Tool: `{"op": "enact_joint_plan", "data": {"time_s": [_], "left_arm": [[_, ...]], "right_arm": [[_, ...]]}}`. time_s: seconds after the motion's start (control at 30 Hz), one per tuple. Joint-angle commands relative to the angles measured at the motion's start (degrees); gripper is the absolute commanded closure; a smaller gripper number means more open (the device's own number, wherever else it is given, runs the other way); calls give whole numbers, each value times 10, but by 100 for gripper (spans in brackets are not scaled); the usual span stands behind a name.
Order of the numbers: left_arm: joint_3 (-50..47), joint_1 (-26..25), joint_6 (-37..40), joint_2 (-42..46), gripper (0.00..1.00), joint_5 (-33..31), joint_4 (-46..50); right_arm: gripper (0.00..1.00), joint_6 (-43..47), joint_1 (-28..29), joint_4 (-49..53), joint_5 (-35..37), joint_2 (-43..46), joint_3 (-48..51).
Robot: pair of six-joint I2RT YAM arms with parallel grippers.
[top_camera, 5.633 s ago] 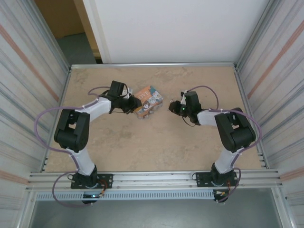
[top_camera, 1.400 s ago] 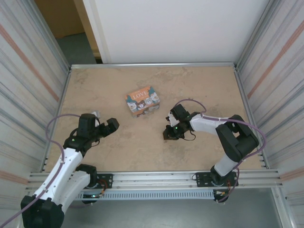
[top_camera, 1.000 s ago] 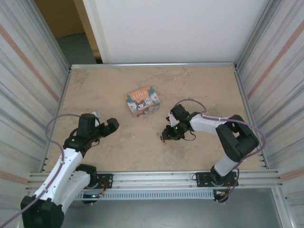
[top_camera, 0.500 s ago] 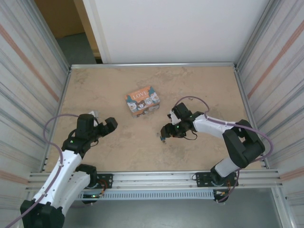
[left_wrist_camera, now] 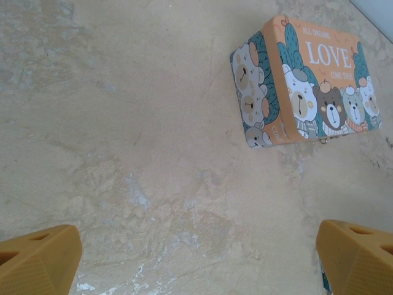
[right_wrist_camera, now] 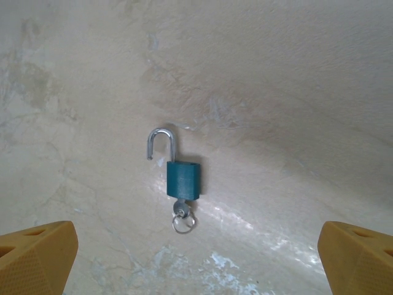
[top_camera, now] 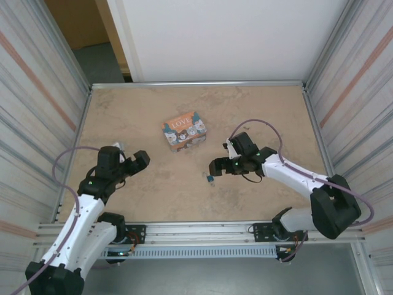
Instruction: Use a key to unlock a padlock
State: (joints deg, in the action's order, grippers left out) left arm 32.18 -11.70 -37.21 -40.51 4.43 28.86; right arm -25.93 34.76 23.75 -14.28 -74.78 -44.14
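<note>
Left claw (top_camera: 141, 159) sits over the left part of the surface (top_camera: 153, 110), closer to the near edge than the far one, pointing toward the middle. From the left wrist cam the left claw (left_wrist_camera: 196, 264) is spread wide w/ nothing btwn its two orange fingertips (left_wrist_camera: 38, 258), only bare surface (left_wrist_camera: 123, 153) under it. The box (top_camera: 185, 130) lies flat approx. mid-surface, a bit toward the far edge, well apart from both claws. The left wrist cam shows the box (left_wrist_camera: 307, 80) w/ its "LOVE" lid facing up and the cartoon bears on lid and side. Next, right of ctr and nearer the near edge, is the padlock (top_camera: 210, 180), lying on the surface just beside the tip of the right claw (top_camera: 215, 166), on its near side, not touching it as far as I can tell. The right wrist cam gives more detail. The padlock (right_wrist_camera: 183, 179) is flat on the surface, and its shackle (right_wrist_camera: 161, 142) is swung open w/ one end free of the teal body. The key (right_wrist_camera: 182, 212) sits in the bottom of the body, w/ a small ring on it. The right claw (right_wrist_camera: 196, 258) is opened wide and holds nothing, w/ its fingertips (right_wrist_camera: 37, 255) on either side and the lock lying beyond them.
</note>
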Motion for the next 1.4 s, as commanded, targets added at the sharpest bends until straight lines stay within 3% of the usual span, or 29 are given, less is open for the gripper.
{"op": "enact_joint_plan", "data": {"time_s": [0.0,0.17,0.3,0.53,0.8,1.07,1.37], "left_arm": [[27,5,14,9,1,-22,20],[47,5,18,20,1,-45,38],[67,5,29,30,1,-100,64],[77,5,60,63,1,-182,66],[35,5,145,84,1,-278,-42],[14,5,211,24,1,-365,-123],[-37,5,284,-37,1,-386,-248]], "right_arm": [[1,23,-5,31,48,41,7],[1,41,-9,36,117,96,3],[1,62,-26,21,156,138,5],[1,84,-111,-36,181,214,35],[1,121,-228,-116,150,239,71],[1,142,-335,-214,70,231,113],[1,163,-394,-342,52,191,181]]}}
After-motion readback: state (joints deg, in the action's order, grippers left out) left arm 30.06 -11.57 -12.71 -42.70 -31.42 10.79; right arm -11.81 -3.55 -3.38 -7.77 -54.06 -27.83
